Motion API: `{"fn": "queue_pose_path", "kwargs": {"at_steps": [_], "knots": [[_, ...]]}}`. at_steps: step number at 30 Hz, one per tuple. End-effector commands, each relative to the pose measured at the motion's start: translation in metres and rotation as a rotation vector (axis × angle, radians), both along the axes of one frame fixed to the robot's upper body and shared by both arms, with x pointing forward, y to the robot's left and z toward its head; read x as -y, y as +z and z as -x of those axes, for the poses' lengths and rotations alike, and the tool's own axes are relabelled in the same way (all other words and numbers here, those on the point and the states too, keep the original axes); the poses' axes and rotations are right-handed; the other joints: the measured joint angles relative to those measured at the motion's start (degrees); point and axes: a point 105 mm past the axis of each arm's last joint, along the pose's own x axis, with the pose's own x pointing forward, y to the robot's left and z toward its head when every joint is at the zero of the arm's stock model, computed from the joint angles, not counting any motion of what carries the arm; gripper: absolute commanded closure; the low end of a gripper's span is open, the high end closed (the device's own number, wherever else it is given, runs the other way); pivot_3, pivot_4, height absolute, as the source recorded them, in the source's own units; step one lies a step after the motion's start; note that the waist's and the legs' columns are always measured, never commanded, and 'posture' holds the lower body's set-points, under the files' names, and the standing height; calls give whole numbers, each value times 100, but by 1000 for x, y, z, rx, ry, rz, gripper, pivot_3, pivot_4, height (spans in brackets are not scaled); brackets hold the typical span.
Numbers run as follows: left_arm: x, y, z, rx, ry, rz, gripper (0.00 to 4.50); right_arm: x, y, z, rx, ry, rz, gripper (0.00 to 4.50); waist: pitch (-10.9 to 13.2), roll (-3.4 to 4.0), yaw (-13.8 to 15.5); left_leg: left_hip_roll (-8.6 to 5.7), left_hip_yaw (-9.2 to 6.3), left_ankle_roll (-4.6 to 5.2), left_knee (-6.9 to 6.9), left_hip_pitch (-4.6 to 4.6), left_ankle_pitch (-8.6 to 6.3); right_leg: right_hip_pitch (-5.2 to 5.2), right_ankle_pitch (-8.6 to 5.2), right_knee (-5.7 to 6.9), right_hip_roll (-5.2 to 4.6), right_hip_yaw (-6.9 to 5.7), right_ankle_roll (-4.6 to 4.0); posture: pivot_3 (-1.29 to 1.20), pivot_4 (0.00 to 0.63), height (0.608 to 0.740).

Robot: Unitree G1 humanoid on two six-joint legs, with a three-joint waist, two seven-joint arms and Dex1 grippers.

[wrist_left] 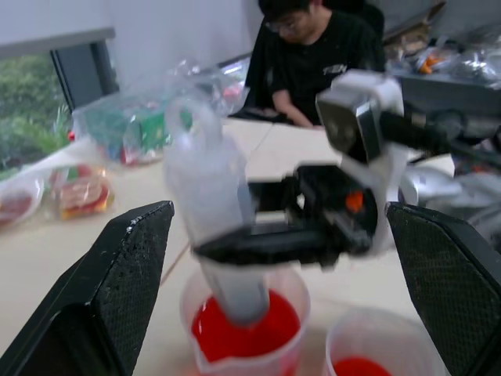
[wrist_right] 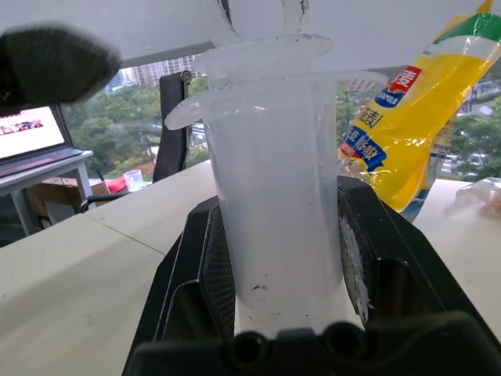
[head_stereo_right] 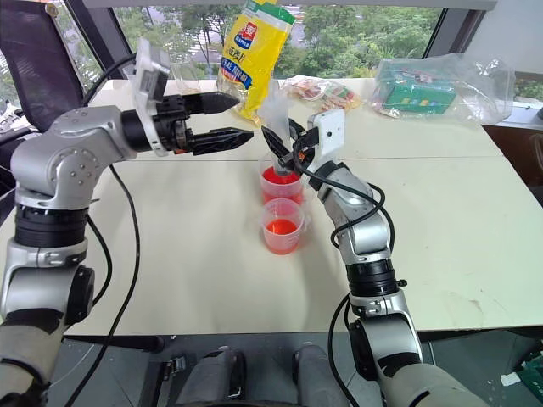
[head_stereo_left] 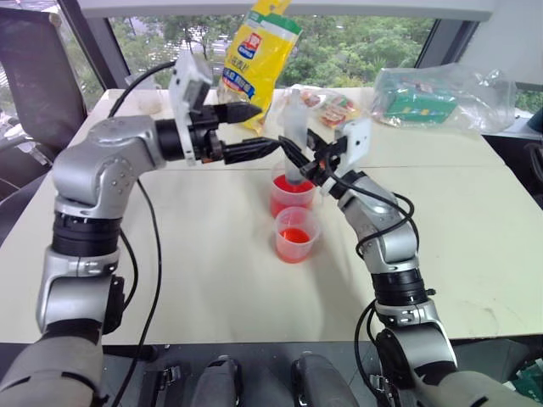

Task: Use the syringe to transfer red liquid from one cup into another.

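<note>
Two clear cups stand mid-table, a far cup [head_stereo_left: 291,193] and a near cup [head_stereo_left: 296,235], each holding red liquid [head_stereo_left: 293,238]. The syringe [head_stereo_left: 293,127] stands upright with its lower end dipped in the far cup's liquid [wrist_left: 246,333]. My right gripper [head_stereo_left: 294,155] is shut on the syringe barrel [wrist_right: 275,211], reaching in from the right. My left gripper [head_stereo_left: 265,129] is open and points right, level with the syringe's upper part and just to its left. Its fingers [wrist_left: 117,290] stand wide to the left of the syringe, apart from it.
A yellow snack bag [head_stereo_left: 259,55] stands behind the cups, with snack packets [head_stereo_left: 335,106] and a clear plastic bag holding a green box [head_stereo_left: 428,97] at the back right. A small clear cup [head_stereo_left: 148,100] sits at the back left. A person in black [wrist_left: 313,55] sits beyond the table.
</note>
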Motion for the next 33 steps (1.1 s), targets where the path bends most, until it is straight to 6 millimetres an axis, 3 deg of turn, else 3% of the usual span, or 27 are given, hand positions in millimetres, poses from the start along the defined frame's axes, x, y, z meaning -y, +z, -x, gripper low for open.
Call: {"fn": "queue_pose_path", "kwargs": {"at_steps": [1,23,33], "knots": [[4,10,-2,50,-13,2,0,-4,6,4,38,17,-17,3084,0,0,1,0,0,0,0,0,0,0,0,0,0,0,0,0,150,740],[32,0,-13,-24,-112,17,0,-13,-2,11,18,63,-2,3084,0,0,8,0,-1,-2,0,0,1,1,0,0,-1,1,0,0,150,740],[42,1,-19,-33,-138,39,4487,-14,-6,15,9,81,25,3084,0,0,5,0,-1,-1,0,0,1,0,0,0,0,1,0,0,150,740]]}}
